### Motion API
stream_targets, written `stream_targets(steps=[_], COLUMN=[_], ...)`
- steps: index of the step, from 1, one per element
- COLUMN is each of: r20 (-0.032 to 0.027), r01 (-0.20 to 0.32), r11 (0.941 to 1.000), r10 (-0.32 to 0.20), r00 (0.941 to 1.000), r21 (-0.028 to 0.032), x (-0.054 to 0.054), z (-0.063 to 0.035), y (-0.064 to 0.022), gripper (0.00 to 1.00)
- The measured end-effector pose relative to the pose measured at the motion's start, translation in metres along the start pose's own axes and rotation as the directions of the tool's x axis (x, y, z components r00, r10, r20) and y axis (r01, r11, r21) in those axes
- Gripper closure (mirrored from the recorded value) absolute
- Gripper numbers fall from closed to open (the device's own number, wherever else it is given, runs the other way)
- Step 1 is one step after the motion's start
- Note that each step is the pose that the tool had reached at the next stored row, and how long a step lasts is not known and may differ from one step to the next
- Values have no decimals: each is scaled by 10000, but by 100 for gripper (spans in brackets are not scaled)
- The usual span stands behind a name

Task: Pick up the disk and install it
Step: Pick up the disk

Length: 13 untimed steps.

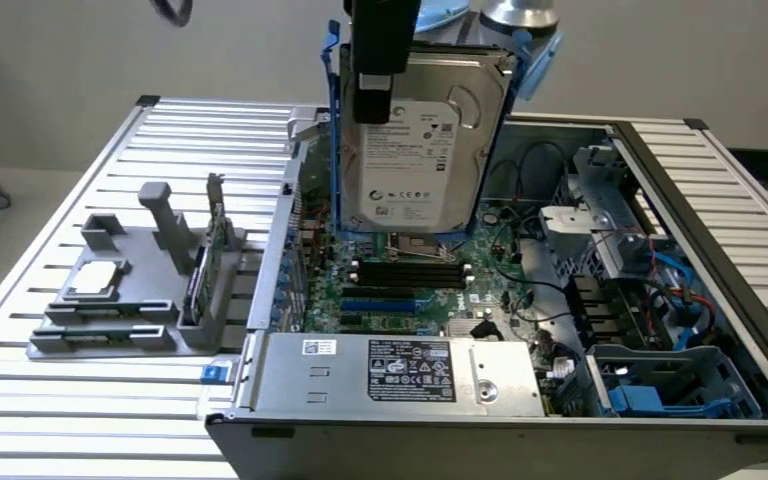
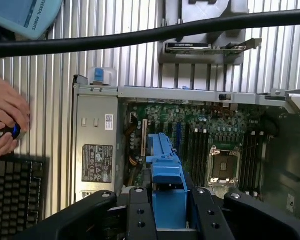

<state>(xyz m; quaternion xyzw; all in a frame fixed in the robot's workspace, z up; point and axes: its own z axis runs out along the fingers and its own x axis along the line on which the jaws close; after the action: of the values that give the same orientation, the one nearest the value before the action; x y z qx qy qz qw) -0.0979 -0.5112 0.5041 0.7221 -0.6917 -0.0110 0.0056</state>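
Fingers (image 2: 140, 212) clasp the blue-framed disk (image 1: 418, 150) at its upper edge, upper centre of the exterior view; it hangs upright, long axis vertical, directly above the open computer case (image 1: 491, 450).

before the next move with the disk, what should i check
1. Grip: the fingers clamp the disk at its upper edge: ok.
2. Clearance: disk hangs upright above the open case, clear of the board: ok.
3. A person's hand lies by the keyboard, apart from the case: ok.
4. Free slot in the drive cage: cannot tell.
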Motion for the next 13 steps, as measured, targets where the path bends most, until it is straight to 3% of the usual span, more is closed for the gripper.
stream_targets(steps=[8, 9, 13], r20=[-1, -1, 0], r01=[0, 1, 2], r11=[10000, 10000, 10000], r10=[0, -1, -2], r00=[10000, 10000, 10000], r21=[0, 0, 0], x=[187, 229, 316], z=[5, 6, 9], y=[-264, -333, -475], gripper=[67, 67, 67])
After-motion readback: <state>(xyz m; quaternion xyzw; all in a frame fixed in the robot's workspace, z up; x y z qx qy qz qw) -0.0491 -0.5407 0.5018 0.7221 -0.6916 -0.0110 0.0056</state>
